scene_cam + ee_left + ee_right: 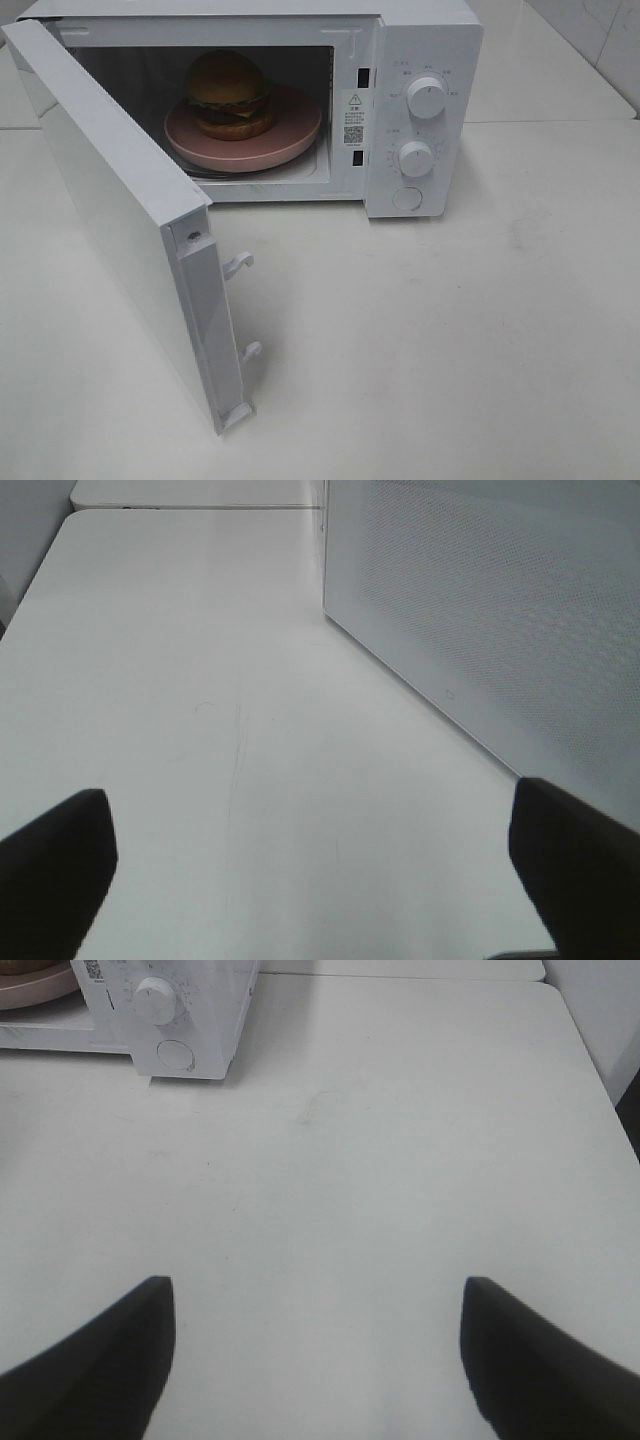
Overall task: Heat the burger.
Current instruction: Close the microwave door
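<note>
Surface: a plain white table (pixel 470 340) is seen under everything; a seam with a second white tabletop is made out along the far side, and a pale tiled wall (pixel 610 40) is glimpsed at the far right.
Microwave: a white microwave (pixel 440 40) is set at the far side of the table, left of centre, with its cavity turned toward the near side.
Door: the door (pixel 110 190) is hinged on the left and is held wide open, angled out toward the near right; two white latch hooks (pixel 240 265) are seen on its free edge.
Burger: the burger (pixel 228 90) is placed upright inside the cavity, near its middle; the glossy bun, lettuce frill, dark patty and yellow cheese can be made out.
Plate: the burger is carried by a round pink plate (pixel 295 135), by which most of the cavity's width is filled.
Controls: on the panel right of the cavity an upper knob (pixel 427 98) is mounted, with a lower knob (pixel 415 158) under it and a round button (pixel 407 198) nearest the table.
Sticker: a sticker (pixel 353 117) with a warning triangle and a square code is fixed between cavity and panel.
Left gripper: the left gripper (pixel 310 820) is shown only in its wrist view; its dark fingers (pixel 60 870) are spread wide and nothing is held between them. It is hung over bare table on the left of the door, whose dotted outer face is close by.
Right gripper: the right gripper (pixel 317 1305) is shown only in its wrist view; its jaws are parted wide and nothing is gripped. Bare table is seen beneath it, and the control panel is seen well apart, farther off.
</note>
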